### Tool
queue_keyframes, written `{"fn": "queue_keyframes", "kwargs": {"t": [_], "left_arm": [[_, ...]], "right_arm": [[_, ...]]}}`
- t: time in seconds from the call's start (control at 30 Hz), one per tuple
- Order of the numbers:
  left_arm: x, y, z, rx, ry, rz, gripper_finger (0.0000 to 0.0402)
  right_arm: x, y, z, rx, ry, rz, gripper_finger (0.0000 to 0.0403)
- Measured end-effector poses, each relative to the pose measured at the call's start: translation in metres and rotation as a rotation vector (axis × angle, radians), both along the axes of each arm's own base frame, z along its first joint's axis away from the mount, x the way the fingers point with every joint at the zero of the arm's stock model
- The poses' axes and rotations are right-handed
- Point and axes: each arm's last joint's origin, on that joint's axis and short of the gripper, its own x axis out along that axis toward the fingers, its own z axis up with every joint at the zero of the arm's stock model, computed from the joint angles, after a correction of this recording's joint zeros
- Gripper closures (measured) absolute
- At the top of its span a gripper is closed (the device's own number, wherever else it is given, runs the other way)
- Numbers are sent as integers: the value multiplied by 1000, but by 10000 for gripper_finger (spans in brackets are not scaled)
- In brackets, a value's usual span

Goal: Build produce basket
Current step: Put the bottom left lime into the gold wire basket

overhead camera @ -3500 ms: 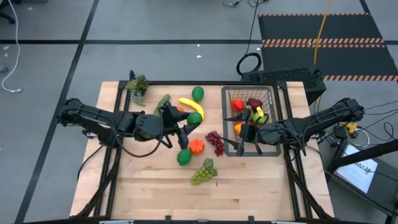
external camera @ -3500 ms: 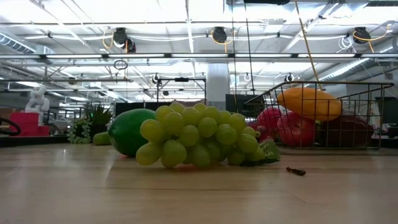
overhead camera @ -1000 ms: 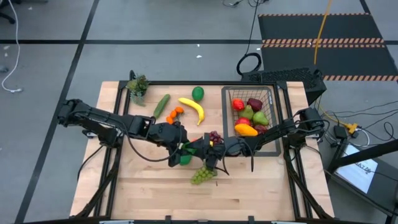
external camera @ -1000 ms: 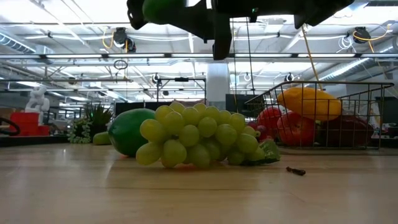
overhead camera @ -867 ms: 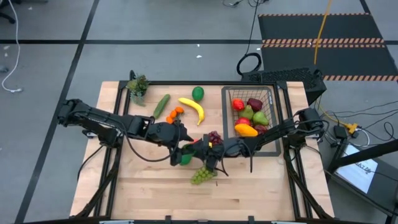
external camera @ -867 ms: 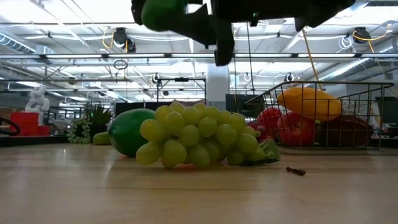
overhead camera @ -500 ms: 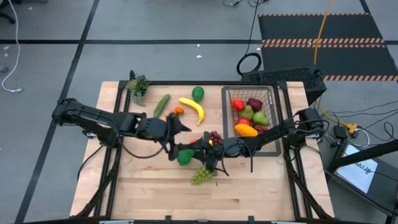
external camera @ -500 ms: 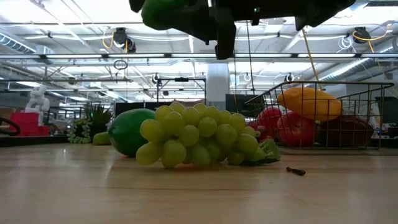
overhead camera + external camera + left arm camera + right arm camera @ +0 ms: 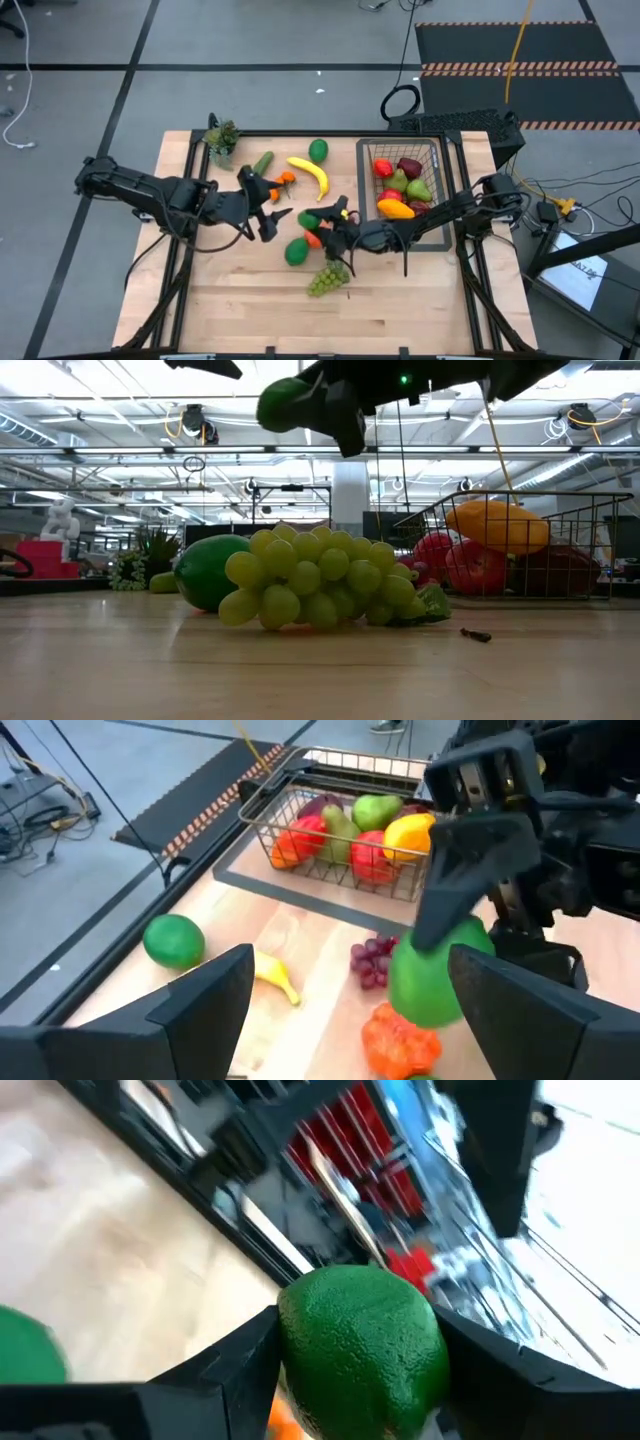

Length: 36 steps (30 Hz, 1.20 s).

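Note:
A green lime hangs above the middle of the table with my right gripper shut on it. My left gripper stands open just to its left, holding nothing. Below lie an orange fruit, a green fruit, green grapes and purple grapes. The wire basket at the far right holds several fruits. A banana, another lime and a cucumber lie toward the far edge. My right gripper pinches the lime between its two fingers, one on each opposite side. The fingers come in about level from the table's right. The lime is lifted clear, high above the fruit on the table.
A small potted plant stands at the far left corner, and small orange pieces lie by the cucumber. The near part of the wooden table is bare.
My left gripper has opened, let go of the lime and drawn back toward the table's left edge. My right gripper has moved left and down, rolled its wrist and now holds the lime alone.

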Motion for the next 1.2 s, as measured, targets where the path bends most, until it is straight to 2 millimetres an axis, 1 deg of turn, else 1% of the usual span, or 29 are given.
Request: {"fn": "queue_keyframes", "kwargs": {"t": [0.07, 0.17, 0.33, 0.5, 0.67, 0.8, 0.93, 1.1, 1.2], "left_arm": [[2, 0, -2, 3, 10, 4, 66], [4, 0, -6, 1, 29, 11, 66], [1, 0, -10, -10, 76, 27, 66], [0, -1, -11, -14, 82, 25, 66], [0, -2, -11, -14, 82, 18, 66], [0, -3, -11, -13, 83, 17, 66], [0, -3, -11, -11, 83, 12, 66], [0, -3, -11, -11, 84, 12, 66], [0, -4, -11, -11, 83, 10, 66]], "right_arm": [[-2, -3, 5, 13, 0, -35, 174], [-8, -11, 16, 83, -23, -70, 174], [-27, -33, 31, 232, -101, -78, 174], [-56, -61, 43, 328, -177, -146, 174], [-96, -96, 48, 401, -245, -259, 174], [-128, -122, 45, 483, -335, -428, 174], [-154, -141, 36, 542, -372, -559, 174], [-176, -158, 16, 655, -346, -726, 174], [-183, -163, 8, 735, -315, -749, 174]]}}
